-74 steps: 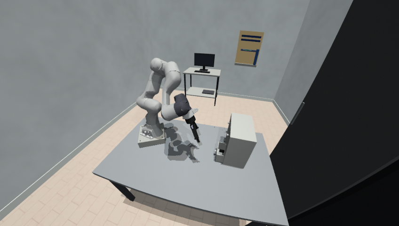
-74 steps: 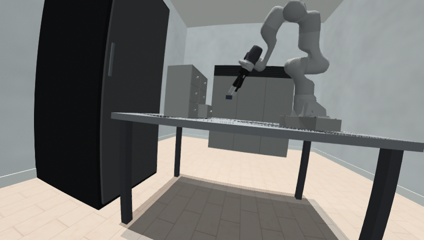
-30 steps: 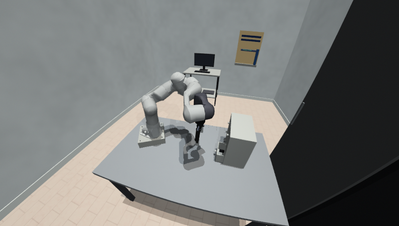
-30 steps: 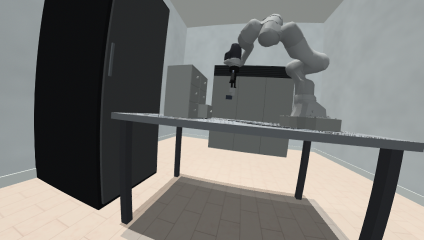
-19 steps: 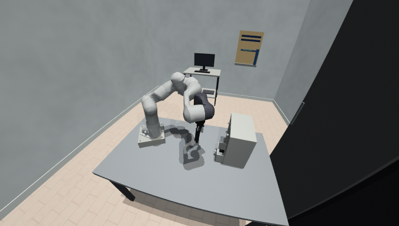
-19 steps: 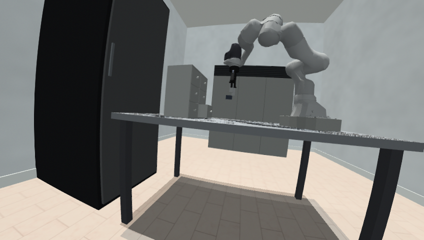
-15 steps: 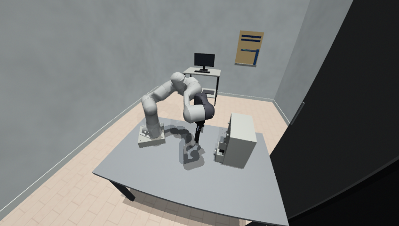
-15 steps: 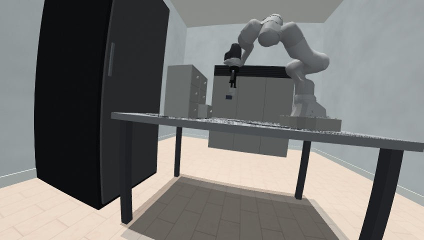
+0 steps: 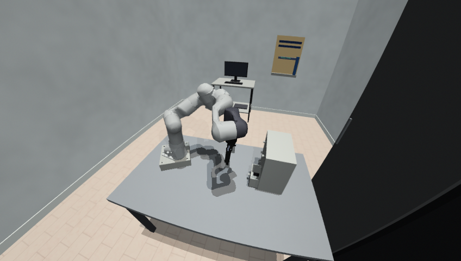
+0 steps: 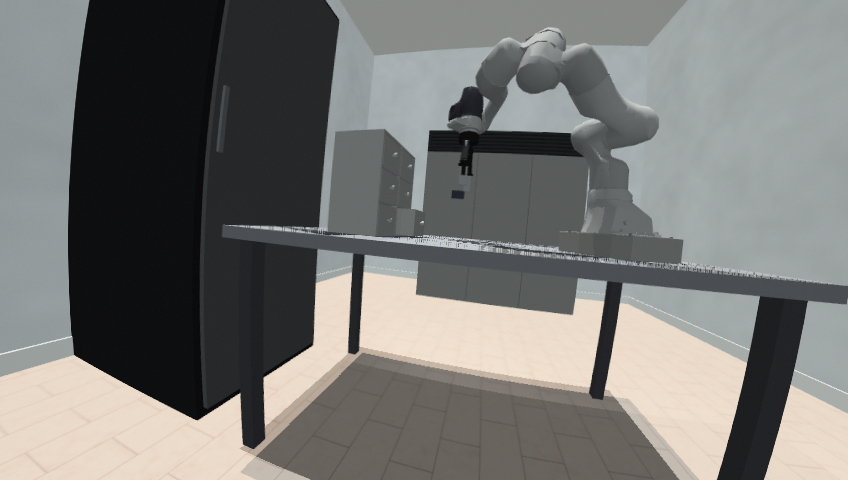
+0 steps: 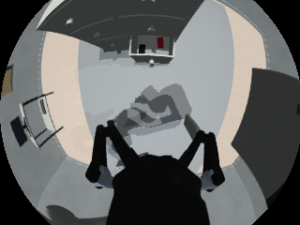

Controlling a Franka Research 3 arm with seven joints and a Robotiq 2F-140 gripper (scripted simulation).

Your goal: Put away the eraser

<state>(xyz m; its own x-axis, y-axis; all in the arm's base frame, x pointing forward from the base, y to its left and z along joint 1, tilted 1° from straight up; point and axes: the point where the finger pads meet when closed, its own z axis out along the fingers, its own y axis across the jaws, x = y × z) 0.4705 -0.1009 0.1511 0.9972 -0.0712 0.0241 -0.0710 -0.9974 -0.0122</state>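
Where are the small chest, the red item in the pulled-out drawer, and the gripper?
small chest (image 9: 280,163) (image 10: 358,184): top and exterior, side panel
red item (image 11: 160,42): wrist, upper face
gripper (image 11: 156,116): wrist, midway between fingertips

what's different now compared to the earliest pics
The arm has stretched out toward the chest, and the hand has swung from slanted to pointing nearly straight down; it is open and holds nothing. The chest and its pulled-out drawer stayed put.
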